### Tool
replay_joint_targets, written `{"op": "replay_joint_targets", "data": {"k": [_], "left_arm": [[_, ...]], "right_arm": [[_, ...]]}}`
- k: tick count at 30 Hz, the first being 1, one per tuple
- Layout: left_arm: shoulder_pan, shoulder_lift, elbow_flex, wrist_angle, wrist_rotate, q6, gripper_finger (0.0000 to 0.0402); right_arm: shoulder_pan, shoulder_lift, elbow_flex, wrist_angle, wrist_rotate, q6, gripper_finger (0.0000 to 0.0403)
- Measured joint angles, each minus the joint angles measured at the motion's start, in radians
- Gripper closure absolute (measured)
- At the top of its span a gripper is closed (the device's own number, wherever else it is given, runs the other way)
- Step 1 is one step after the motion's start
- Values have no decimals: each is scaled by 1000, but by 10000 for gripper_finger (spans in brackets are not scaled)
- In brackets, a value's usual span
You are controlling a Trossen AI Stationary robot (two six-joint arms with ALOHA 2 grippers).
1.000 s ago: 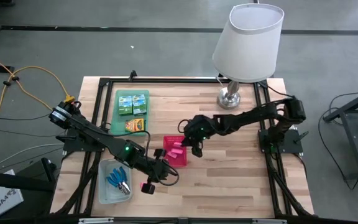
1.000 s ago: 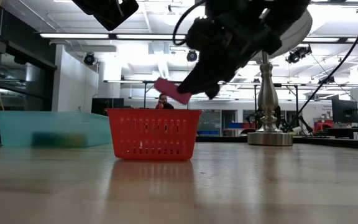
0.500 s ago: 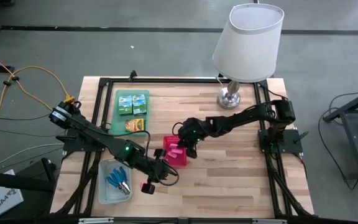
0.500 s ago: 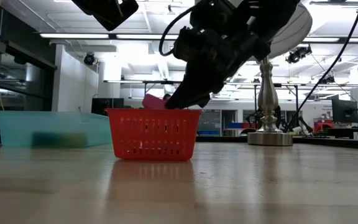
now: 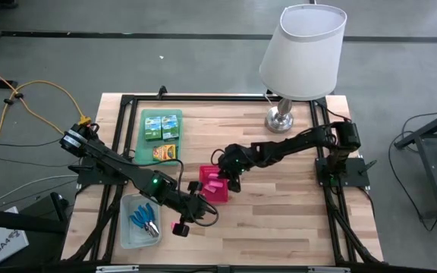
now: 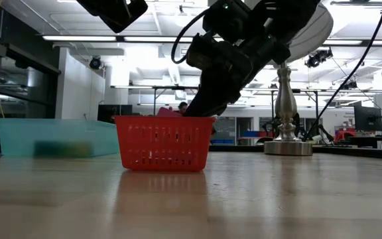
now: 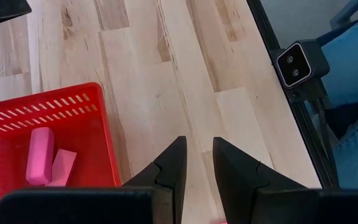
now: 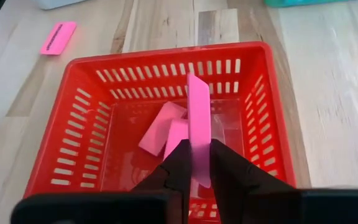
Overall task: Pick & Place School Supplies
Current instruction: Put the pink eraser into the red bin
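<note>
Right tool [image 8: 190,163] pinches a flat, thin pink eraser [image 8: 198,127].

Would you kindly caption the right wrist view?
Right gripper holds a pink eraser upright over the red basket.

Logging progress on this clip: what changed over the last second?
The right gripper came down from above the red basket until it sits at the rim, carrying a pink eraser that its jaws still pinch inside the basket above two erasers already there. The left gripper stayed over bare table beside the basket, as did the pink eraser there; the lamp, green tray and bin did not move.
</note>
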Motion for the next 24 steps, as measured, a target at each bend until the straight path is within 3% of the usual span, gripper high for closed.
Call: {"op": "replay_joint_targets", "data": {"k": [24], "left_arm": [[0,0,2,0,0,0,328]], "right_arm": [[6,-1,-1,5,0,-63,357]]}}
